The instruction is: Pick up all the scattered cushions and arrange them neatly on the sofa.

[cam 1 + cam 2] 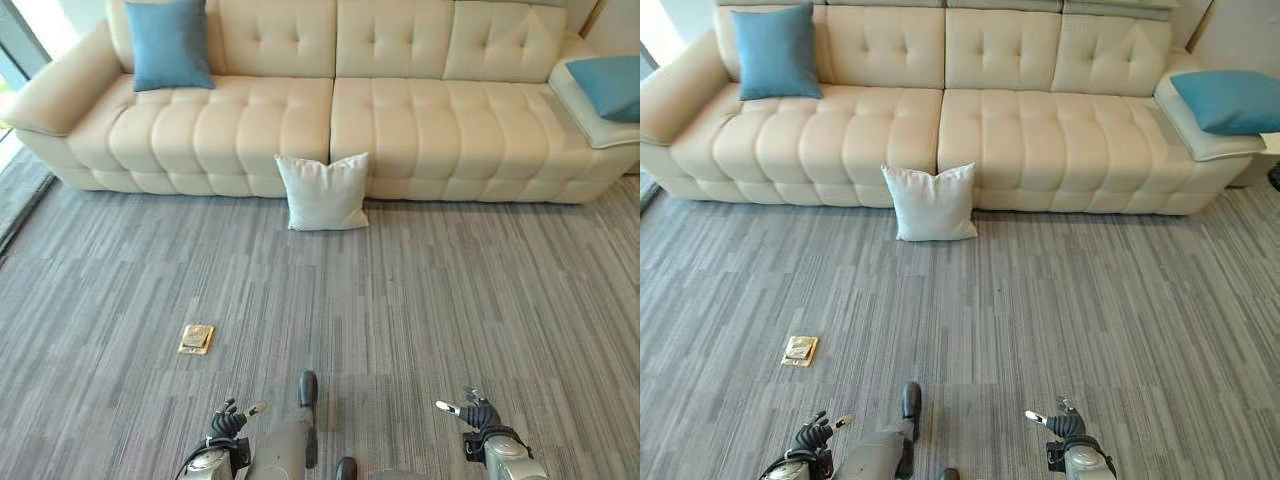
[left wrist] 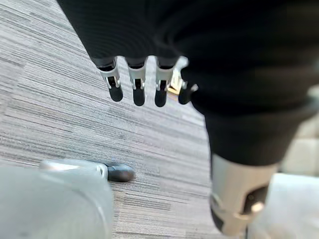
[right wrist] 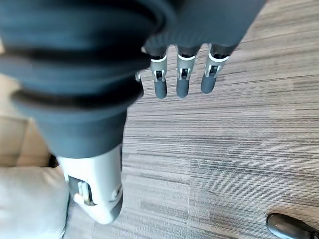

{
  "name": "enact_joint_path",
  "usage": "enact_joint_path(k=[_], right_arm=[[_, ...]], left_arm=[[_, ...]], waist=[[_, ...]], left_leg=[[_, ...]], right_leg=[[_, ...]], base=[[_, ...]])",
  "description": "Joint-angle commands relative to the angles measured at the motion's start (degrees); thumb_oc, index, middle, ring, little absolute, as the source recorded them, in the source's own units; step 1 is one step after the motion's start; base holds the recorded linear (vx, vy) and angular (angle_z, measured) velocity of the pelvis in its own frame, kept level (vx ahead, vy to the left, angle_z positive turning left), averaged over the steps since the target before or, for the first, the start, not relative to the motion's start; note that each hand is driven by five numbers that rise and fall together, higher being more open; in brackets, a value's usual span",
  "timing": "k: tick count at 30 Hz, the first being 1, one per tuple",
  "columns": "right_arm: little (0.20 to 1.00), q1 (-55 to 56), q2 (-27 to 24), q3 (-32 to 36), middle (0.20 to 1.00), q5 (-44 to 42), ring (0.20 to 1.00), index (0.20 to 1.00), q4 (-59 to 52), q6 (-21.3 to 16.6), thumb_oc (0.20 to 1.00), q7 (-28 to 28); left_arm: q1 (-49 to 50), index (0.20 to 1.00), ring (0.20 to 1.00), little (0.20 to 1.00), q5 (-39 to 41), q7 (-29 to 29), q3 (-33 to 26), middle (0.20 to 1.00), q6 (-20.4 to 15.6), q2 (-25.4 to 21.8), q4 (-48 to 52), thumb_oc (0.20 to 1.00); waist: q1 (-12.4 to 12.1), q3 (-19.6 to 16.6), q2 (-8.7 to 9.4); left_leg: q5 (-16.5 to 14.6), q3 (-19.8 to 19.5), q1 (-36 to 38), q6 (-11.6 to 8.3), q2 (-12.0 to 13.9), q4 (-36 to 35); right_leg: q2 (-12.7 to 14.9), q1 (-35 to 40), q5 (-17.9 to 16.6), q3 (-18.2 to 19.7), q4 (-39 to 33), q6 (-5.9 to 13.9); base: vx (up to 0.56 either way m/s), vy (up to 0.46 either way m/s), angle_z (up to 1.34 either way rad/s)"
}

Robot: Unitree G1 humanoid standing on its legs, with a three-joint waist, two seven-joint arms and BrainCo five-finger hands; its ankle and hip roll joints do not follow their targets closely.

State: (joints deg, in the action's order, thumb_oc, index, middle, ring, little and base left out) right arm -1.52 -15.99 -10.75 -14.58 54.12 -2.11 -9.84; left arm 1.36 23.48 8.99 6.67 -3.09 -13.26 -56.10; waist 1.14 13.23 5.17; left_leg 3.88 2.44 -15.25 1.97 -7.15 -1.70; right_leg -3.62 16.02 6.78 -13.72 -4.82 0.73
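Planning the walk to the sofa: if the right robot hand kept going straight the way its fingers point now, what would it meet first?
Probably the grey carpet. The right robot hand hangs open with fingers aimed down at bare floor; depth is unclear.

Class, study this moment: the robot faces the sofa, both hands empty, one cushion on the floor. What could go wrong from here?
1. The white cushion leans against the sofa front; a clumsy grasp by the open left hand or right hand might topple it flat.
2. The brass floor plate lies near the walking path and could catch a foot.
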Motion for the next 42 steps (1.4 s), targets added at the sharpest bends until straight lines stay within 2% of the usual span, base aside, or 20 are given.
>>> enact_joint_path(k=[1, 4, 6, 10, 11, 12, 13, 14, 15, 18, 19, 20, 21, 25, 27, 30, 31, 34, 38, 42], right_arm=[[1.0, 0.1, -2.3, 1.0, 1.0, 0.9, 1.0, 1.0, -0.9, -0.9, 1.0, -0.4], [1.0, 0.4, -1.6, 0.4, 1.0, 2.0, 1.0, 1.0, -0.3, -0.6, 1.0, 0.2], [1.0, 0.2, -0.8, 0.6, 1.0, 2.0, 1.0, 1.0, 0.0, -0.6, 1.0, 0.5], [1.0, -0.9, 0.4, -0.5, 1.0, 2.9, 1.0, 1.0, 1.0, -0.4, 1.0, 1.1], [1.0, -1.7, 0.7, -0.8, 1.0, 3.0, 1.0, 1.0, 1.1, -0.3, 1.0, 1.1], [1.0, -1.9, 0.7, -0.9, 1.0, 3.3, 1.0, 1.0, 0.9, -0.1, 1.0, 1.0], [1.0, -2.0, 0.6, -1.0, 1.0, 3.2, 1.0, 1.0, 0.6, -0.1, 1.0, 1.0], [1.0, -1.9, 0.7, -0.8, 1.0, 3.3, 1.0, 1.0, 0.3, 0.0, 1.0, 0.8], [1.0, -1.9, 0.7, -0.8, 1.0, 3.3, 1.0, 1.0, 0.3, 0.0, 1.0, 0.8], [1.0, -1.9, 0.8, -0.7, 1.0, 2.8, 1.0, 1.0, 0.9, 0.1, 1.0, 0.7], [1.0, -2.1, 0.9, -0.6, 1.0, 2.9, 1.0, 1.0, 1.4, 0.2, 1.0, 0.4], [1.0, -2.2, 1.1, -0.6, 1.0, 2.9, 1.0, 1.0, 1.9, 0.2, 1.0, 0.4], [1.0, -2.2, 1.1, -0.6, 1.0, 2.9, 1.0, 1.0, 1.9, 0.2, 1.0, 0.4], [1.0, -2.3, 0.7, -0.2, 1.0, 2.7, 1.0, 1.0, 2.7, 0.3, 1.0, 0.2], [1.0, -1.8, 0.2, 0.6, 1.0, 2.9, 1.0, 1.0, 2.6, 0.4, 1.0, 0.2], [1.0, -1.2, -0.3, 0.7, 1.0, 2.9, 1.0, 1.0, 2.5, 0.2, 1.0, 0.4], [1.0, -1.4, -1.0, 0.7, 1.0, 2.8, 1.0, 1.0, 2.1, 0.1, 1.0, 0.5], [1.0, -1.1, -1.9, 0.7, 1.0, 2.0, 1.0, 1.0, 1.5, -0.2, 1.0, 0.8], [1.0, -1.2, -2.5, 0.9, 1.0, 1.0, 1.0, 1.0, 1.9, -0.4, 1.0, 0.6], [1.0, -1.0, -3.1, 1.1, 1.0, 0.5, 1.0, 1.0, 1.8, -0.4, 1.0, 0.7]], left_arm=[[-2.1, 1.0, 1.0, 1.0, -2.7, 0.0, 1.6, 1.0, -1.0, -0.7, -0.4, 1.0], [-1.6, 1.0, 1.0, 1.0, -2.7, 0.2, 0.7, 1.0, -1.1, -1.0, -1.7, 1.0], [-2.0, 1.0, 1.0, 1.0, -2.7, 0.4, 0.7, 1.0, -1.3, -1.2, -2.3, 1.0], [-3.0, 1.0, 1.0, 1.0, -3.5, 0.1, 1.6, 1.0, -1.2, -1.8, -1.8, 1.0], [-3.5, 1.0, 1.0, 1.0, -3.3, 0.4, 1.6, 1.0, -1.1, -2.0, -1.4, 1.0], [-3.7, 1.0, 1.0, 1.0, -2.8, 0.5, 1.7, 1.0, -1.1, -2.1, -0.9, 1.0], [-3.8, 1.0, 1.0, 1.0, -2.7, 0.5, 1.8, 1.0, -1.0, -2.2, -0.4, 1.0], [-4.0, 1.0, 1.0, 1.0, -2.5, 0.4, 2.1, 1.0, -0.8, -2.2, 0.7, 1.0], [-4.0, 1.0, 1.0, 1.0, -2.5, 0.4, 2.1, 1.0, -0.8, -2.2, 0.8, 1.0], [-4.5, 1.0, 1.0, 1.0, -2.3, 0.2, 2.3, 1.0, -1.0, -2.3, 0.8, 1.0], [-4.8, 1.0, 1.0, 1.0, -2.2, 0.2, 2.2, 1.0, -1.0, -2.2, 0.9, 1.0], [-5.0, 1.0, 1.0, 1.0, -2.2, 0.2, 2.1, 1.0, -1.1, -2.2, 0.7, 1.0], [-5.0, 1.0, 1.0, 1.0, -2.2, 0.2, 2.1, 1.0, -1.1, -2.2, 0.7, 1.0], [-6.2, 1.0, 1.0, 1.0, -3.3, 0.0, 1.8, 1.0, -1.6, -2.4, -0.6, 1.0], [-6.4, 1.0, 1.0, 1.0, -4.1, -0.4, 1.7, 1.0, -2.1, -2.5, -0.4, 1.0], [-5.3, 1.0, 1.0, 1.0, -3.9, -0.4, 1.7, 1.0, -2.0, -1.7, 0.4, 1.0], [-5.0, 1.0, 1.0, 1.0, -3.0, -0.2, 1.8, 1.0, -2.0, -1.2, 0.9, 1.0], [-5.0, 1.0, 1.0, 1.0, -2.9, -0.5, 2.7, 1.0, -1.8, -0.7, 0.9, 1.0], [-5.6, 1.0, 1.0, 1.0, -2.7, -0.5, 4.1, 1.0, -1.6, -0.4, 2.1, 1.0], [-5.5, 1.0, 1.0, 1.0, -2.5, -0.8, 4.8, 1.0, -1.5, -0.5, 2.6, 1.0]], waist=[[-0.6, -1.4, -3.5], [-0.9, -2.9, -3.39], [-0.9, -4.5, -2.41], [-1.4, -5.2, -1.31], [-1.4, -4.4, -1.29], [-1.3, -3.6, -1.38], [-1.1, -2.9, -1.69], [-0.6, -1.9, -2.67], [-0.7, -1.8, -2.62], [-0.6, -0.5, -4.29], [-0.9, 0.3, -5.1], [-0.9, 0.4, -5.09], [-0.9, 0.4, -5.15], [0.3, 0.3, -4.5], [0.7, -0.5, -4.56], [0.6, -1.9, -5.02], [1.0, -2.6, -6.1], [1.6, -3.0, -6.8], [2.2, -2.7, -6.47], [1.9, -1.7, -5.88]], left_leg=[[1.0, -0.8, 5.0, -6.78, 6.0, -3.3], [3.0, -0.8, 7.2, -6.07, 6.0, -3.3], [1.6, 0.8, 10.0, -4.12, 4.7, -3.3], [-3.2, 2.7, 14.4, -0.43, 3.0, -3.3], [-5.0, 3.0, 16.6, 0.81, 2.3, -3.3], [-5.8, 3.1, 18.0, 1.56, 1.8, -3.3], [-6.2, 3.0, 19.0, 2.12, 1.5, -3.3], [-7.4, 2.9, 20.6, 2.35, 2.0, -3.3], [-7.5, 3.0, 20.7, 2.35, 1.9, -3.3], [-7.9, 3.3, 22.6, 1.61, 3.6, -3.3], [-8.4, 3.7, 23.7, 0.65, 4.4, -3.3], [-8.6, 4.0, 24.3, 0.19, 4.5, -3.3], [-8.6, 4.0, 24.3, 0.18, 4.5, -3.3], [-9.7, 4.1, 26.0, -1.39, 4.4, -3.3], [-10.8, 3.7, 28.6, -2.11, 4.5, -3.3], [-11.1, 3.1, 31.4, -2.7, 5.3, -3.3], [-8.6, 2.2, 32.7, -3.66, 6.7, -3.3], [-6.1, 1.3, 31.9, -5.17, 8.0, 0.9], [-1.3, 1.4, 28.5, -8.07, 9.0, 12.0], [1.3, 0.9, 24.1, -8.88, 8.8, 22.3]], right_leg=[[2.6, -2.1, 2.9, 2.1, -0.2, 0.57], [3.3, 1.0, 3.7, 3.7, -0.2, 1.49], [5.9, 0.6, 3.1, 5.1, 4.2, 3.25], [8.9, -5.6, -4.8, 6.7, 20.4, 6.08], [10.3, -9.9, -9.8, 6.3, 30.6, 7.0], [11.6, -11.4, -12.5, 5.4, 34.9, 7.25], [12.8, -12.9, -13.8, 4.5, 38.8, 7.08], [12.5, -17.0, -10.8, 4.4, 41.7, 5.68], [12.5, -17.0, -10.7, 4.5, 41.9, 5.68], [11.2, -21.6, -3.4, 1.5, 37.2, 3.98], [9.5, -22.9, -2.4, -0.3, 27.2, 4.17], [8.0, -23.0, -3.7, -0.2, 19.7, 4.85], [7.9, -22.9, -3.8, -0.2, 19.4, 4.83], [5.3, -23.1, -9.7, 4.2, 0.9, 7.34], [5.6, -23.7, -10.7, 3.6, -0.2, 8.01], [5.4, -21.2, -11.2, 2.0, -0.2, 6.64], [4.6, -19.7, -10.5, 1.5, 0.5, 5.59], [3.9, -18.4, -8.1, 1.5, 1.7, 3.8], [2.7, -14.3, -4.7, 2.1, 1.3, 1.42], [2.4, -11.3, -3.1, 3.1, 0.5, -0.15]], base=[[0.62, 0.217, -0.37], [0.44, 0.19, -0.25], [0.71, 0.379, -0.17], [0.43, 0.289, 0.0], [0.33, 0.297, 0.15], [0.3, 0.298, 0.15], [0.29, 0.248, 0.14], [0.22, 0.164, 0.25], [0.21, 0.116, 0.16], [0.17, 0.025, 0.31], [0.28, -0.048, 0.11], [0.22, -0.053, -0.02], [0.18, -0.063, -0.19], [0.31, -0.101, 0.0], [0.53, -0.19, 0.57], [0.5, -0.228, 0.41], [0.55, -0.294, 0.38], [0.39, -0.252, 0.04], [0.3, -0.251, 0.05], [0.18, -0.166, -0.14]])
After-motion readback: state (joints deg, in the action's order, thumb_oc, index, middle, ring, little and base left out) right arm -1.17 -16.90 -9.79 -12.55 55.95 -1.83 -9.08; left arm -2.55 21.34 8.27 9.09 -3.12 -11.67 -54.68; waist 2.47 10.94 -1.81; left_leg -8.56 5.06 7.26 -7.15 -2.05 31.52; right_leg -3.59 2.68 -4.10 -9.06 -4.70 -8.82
